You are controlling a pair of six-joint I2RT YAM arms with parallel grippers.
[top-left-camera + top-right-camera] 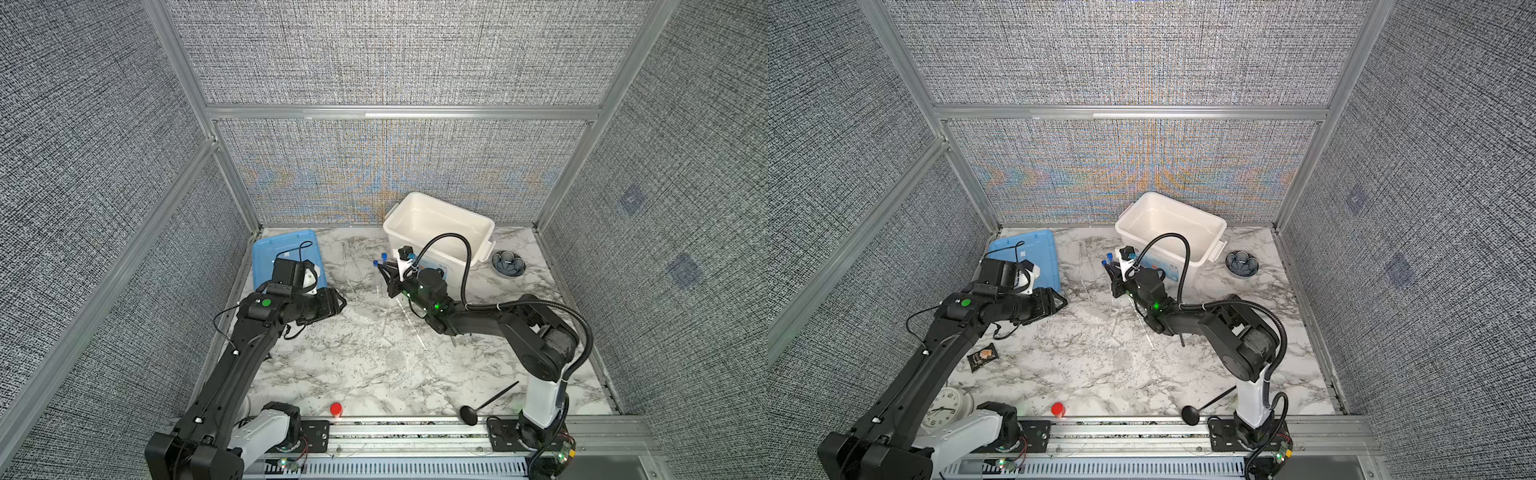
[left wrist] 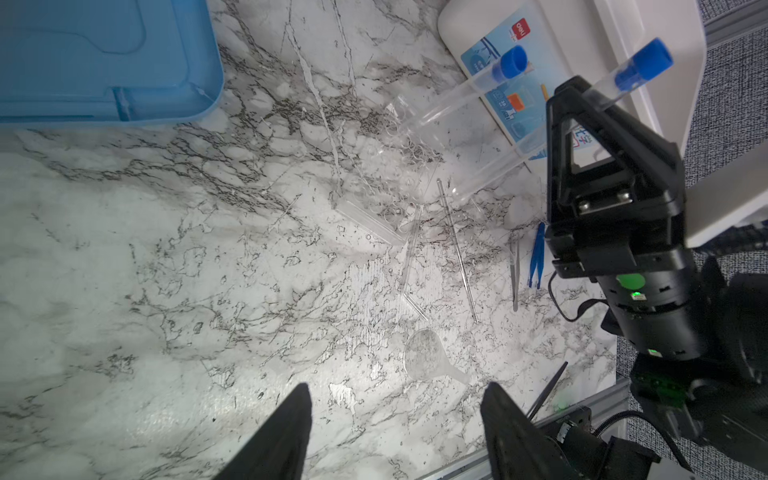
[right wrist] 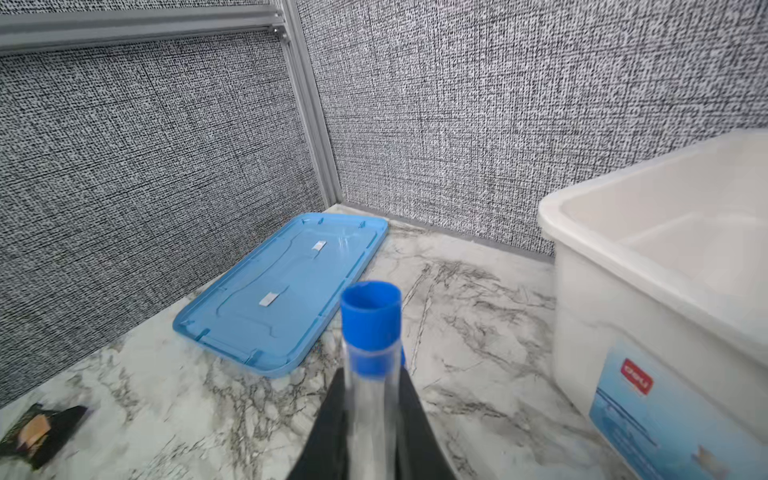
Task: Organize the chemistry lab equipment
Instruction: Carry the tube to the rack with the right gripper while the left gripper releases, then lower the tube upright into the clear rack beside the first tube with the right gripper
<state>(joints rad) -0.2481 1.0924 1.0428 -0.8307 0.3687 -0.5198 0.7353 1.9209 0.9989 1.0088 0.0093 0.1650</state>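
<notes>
Right wrist: right pincer [image 3: 372, 401] clamped on clear blue-capped tube [image 3: 371, 365], long axis upright across the fingers, cap end up; left pincer [image 2: 399, 390] wide apart, empty.

The left gripper [image 2: 395, 432] is open above the marble table [image 2: 124, 270], with nothing between its fingers [image 2: 286, 436]. Near them lies a clear funnel [image 2: 428, 357]. Farther on are thin clear rods [image 2: 457, 249], then silver tweezers [image 2: 514, 270] and blue forceps [image 2: 536, 257] side by side. The right gripper [image 2: 575, 89] is closed on a blue-capped tube [image 2: 644, 62]. A second tube [image 2: 511, 62] leans at the clear rack [image 2: 395, 174], beside the white box [image 2: 465, 25]. A blue lid [image 2: 104, 62] lies well apart
</notes>
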